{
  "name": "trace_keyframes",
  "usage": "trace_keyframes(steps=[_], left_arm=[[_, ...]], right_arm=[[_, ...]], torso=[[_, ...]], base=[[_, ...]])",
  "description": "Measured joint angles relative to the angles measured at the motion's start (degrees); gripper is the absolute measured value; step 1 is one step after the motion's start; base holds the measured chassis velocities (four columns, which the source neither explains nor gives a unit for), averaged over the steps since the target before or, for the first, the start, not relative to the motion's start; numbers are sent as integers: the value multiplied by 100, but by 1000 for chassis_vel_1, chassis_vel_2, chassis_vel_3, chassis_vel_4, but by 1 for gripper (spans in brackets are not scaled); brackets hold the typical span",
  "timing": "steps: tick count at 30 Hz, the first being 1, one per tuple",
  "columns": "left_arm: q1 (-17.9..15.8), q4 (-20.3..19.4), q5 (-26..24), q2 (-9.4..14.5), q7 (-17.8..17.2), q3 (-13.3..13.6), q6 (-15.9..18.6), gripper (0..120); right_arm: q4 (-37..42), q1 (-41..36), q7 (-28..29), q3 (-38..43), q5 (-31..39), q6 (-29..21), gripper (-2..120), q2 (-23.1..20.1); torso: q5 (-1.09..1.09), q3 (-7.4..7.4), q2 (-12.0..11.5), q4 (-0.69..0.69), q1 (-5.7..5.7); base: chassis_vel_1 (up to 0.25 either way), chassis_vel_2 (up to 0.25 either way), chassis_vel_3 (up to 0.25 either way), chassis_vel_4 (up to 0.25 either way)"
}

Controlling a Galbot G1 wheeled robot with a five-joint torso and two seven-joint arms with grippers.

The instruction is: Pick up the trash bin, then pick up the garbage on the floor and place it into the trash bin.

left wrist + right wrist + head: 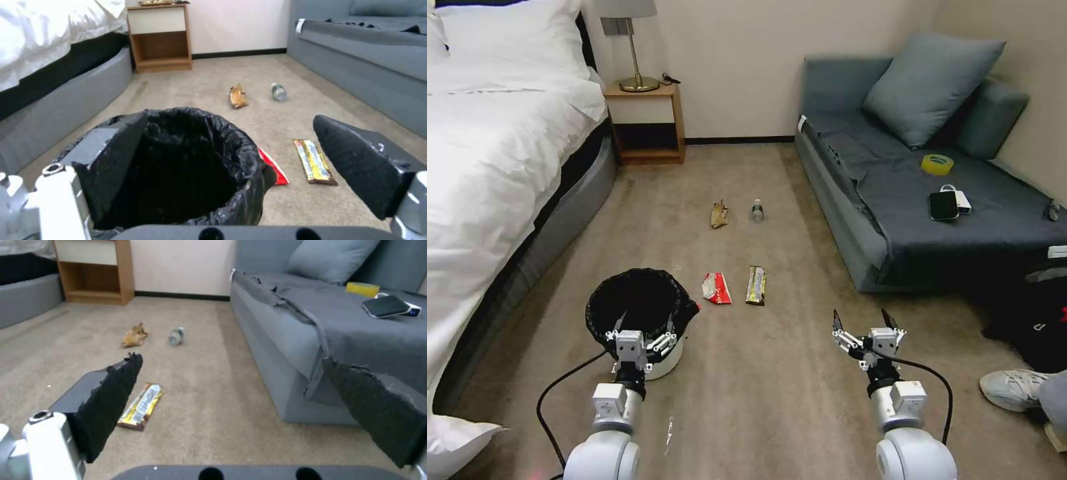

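— Jaws first: how do they stand?

— Both sets are spread wide. On the left gripper (642, 325) they sit at the near rim of the trash bin (647, 303), both fingers over the bag, nothing pinched. The right gripper (864, 322) hangs above bare carpet, gripping nothing.

— So which step is this?

— Picking up the bin, by the look of it, and not yet done: it stands upright on the floor beside the bed (487, 147). The next move calls for the rim and its black liner to sit between the jaws before they close, square enough that the bin doesn't tip.

— Anything in the bin?

— Only dark liner shows inside; no litter can be made out.

— And the garbage?

— Just beyond the bin lie the red-and-white wrapper (716, 288) and the gold-brown wrapper (756, 285). Farther on, the banana peel (719, 214) and the small bottle (757, 211), near the sofa (854, 220).
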Motion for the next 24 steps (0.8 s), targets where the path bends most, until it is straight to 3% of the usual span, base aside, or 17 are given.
trace_keyframes(steps=[24], left_arm=[[3, 2, 1, 3, 1, -1, -1, 100]], right_arm=[[-1, 0, -2, -6, 2, 1, 100, -1]], torso=[[0, 0, 0, 0, 0]], base=[[0, 0, 0, 0]])
